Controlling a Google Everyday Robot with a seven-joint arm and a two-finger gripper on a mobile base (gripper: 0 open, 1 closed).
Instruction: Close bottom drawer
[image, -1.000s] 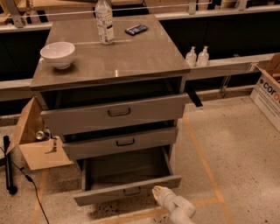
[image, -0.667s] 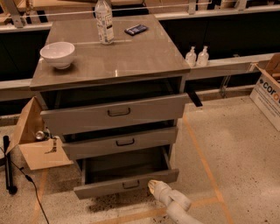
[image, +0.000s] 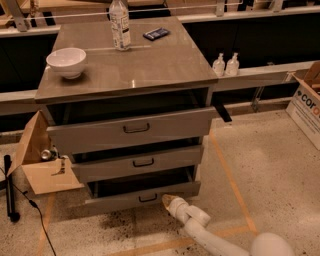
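The bottom drawer (image: 125, 199) is the lowest, slimmest grey drawer of the cabinet, with a small dark bar handle (image: 148, 198). It stands out only a little from the cabinet, with a dark gap above it. My gripper (image: 167, 201), at the end of the white arm (image: 210, 235), is pressed against the drawer's front panel just right of the handle. The middle drawer (image: 140, 162) and the top drawer (image: 132, 129) above also stand a little open.
On the cabinet top (image: 150, 65) stand a white bowl (image: 66, 62), a water bottle (image: 119, 24) and a dark flat item (image: 156, 33). An open cardboard box (image: 42, 160) stands at the left, another box (image: 306, 105) at the right. Two small bottles (image: 226, 64) sit on a ledge.
The bottom drawer has slid in from far out to partly open. My gripper has moved forward and left with the front panel.
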